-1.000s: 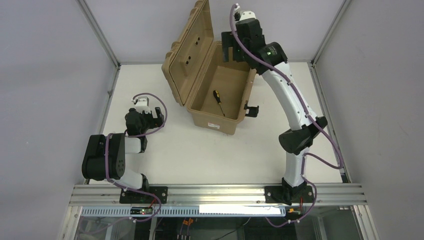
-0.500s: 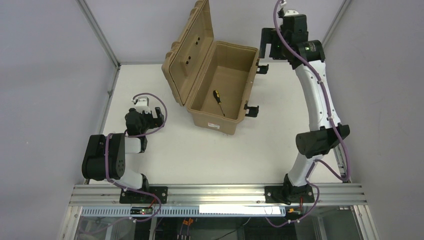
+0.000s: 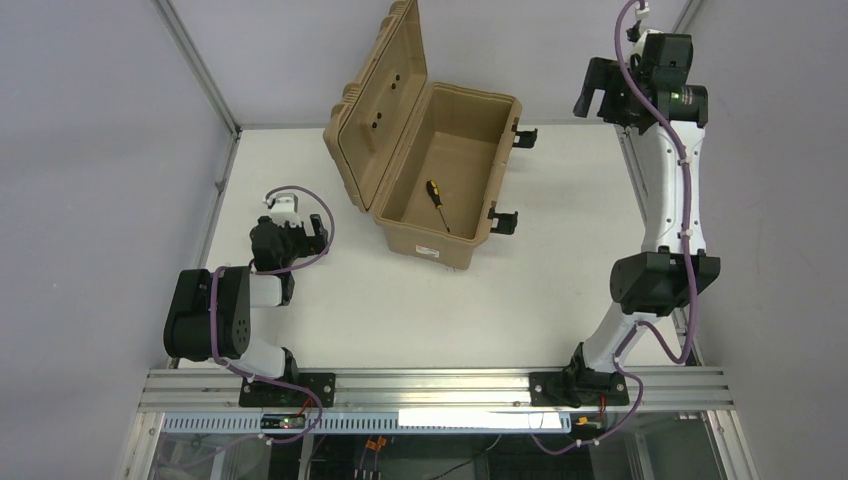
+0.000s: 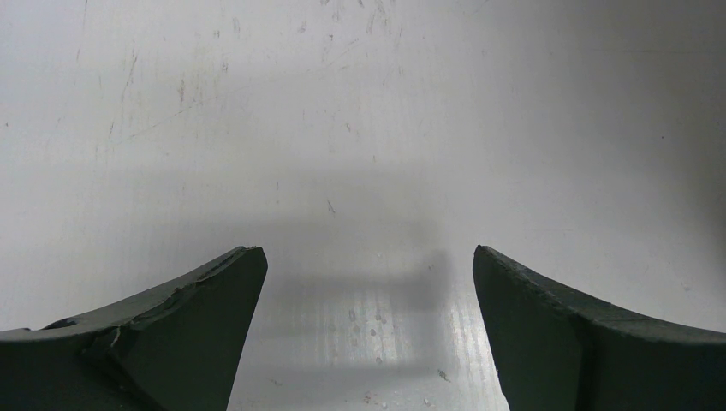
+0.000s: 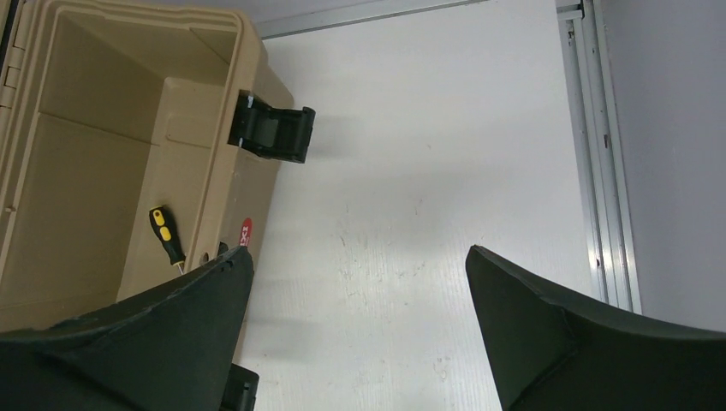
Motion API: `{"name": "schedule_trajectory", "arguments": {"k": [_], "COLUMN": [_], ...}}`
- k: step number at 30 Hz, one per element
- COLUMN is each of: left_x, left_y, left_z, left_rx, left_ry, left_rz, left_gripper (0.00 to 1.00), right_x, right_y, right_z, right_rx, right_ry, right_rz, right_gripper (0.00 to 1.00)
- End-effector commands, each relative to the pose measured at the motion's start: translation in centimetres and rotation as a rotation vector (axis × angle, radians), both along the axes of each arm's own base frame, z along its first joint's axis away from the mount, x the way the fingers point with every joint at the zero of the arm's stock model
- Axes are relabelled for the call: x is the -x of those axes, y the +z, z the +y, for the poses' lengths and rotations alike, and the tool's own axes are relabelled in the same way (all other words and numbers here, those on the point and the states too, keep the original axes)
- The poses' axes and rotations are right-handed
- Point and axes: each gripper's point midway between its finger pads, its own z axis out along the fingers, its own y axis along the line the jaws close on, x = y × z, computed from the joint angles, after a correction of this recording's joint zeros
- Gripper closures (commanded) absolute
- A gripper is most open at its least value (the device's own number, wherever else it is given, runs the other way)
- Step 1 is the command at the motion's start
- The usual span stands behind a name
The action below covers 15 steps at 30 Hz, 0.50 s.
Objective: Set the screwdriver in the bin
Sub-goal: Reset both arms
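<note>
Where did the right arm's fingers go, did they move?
Yes. The right fingers swung rightward, from over the tan case's back rim to well clear of it.

The white worktop [image 3: 400, 310] is carrying just one thing. The tan bin [image 3: 450, 250] is sitting open toward its far edge, roughly midway between the side edges.

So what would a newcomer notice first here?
The big tan bin stands open in the middle of the table, lid up, the screwdriver lying on its floor. The right gripper hangs high over the far right corner, open and empty.
</note>
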Motion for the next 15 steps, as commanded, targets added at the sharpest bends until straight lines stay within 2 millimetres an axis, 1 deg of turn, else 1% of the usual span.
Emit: {"name": "schedule_trajectory", "arguments": {"k": [1,4,7,15], "left_x": [-0.3,-0.3,-0.3,-0.3], "left_y": [0.9,0.9,0.9,0.9], "left_z": [-0.1,-0.1,-0.1,-0.1], "left_rx": [0.008,0.008,0.008,0.008], "left_ry": [-0.008,-0.008,-0.008,-0.008], "left_rz": [-0.041,-0.041,-0.041,-0.041], "left_gripper": [0.01,0.01,0.01,0.01], "right_x": [0.4,0.3,0.1,0.1], "right_y": [0.9,0.1,-0.2,-0.2], "right_z": [0.5,0.1,-0.1,0.2], "right_rx": [0.0,0.009,0.01,0.009], "right_ry": [0.055,0.037,0.019,0.042], "right_rz": [-0.024,0.0,0.009,-0.005], "right_gripper": [0.01,0.01,0.01,0.01]}}
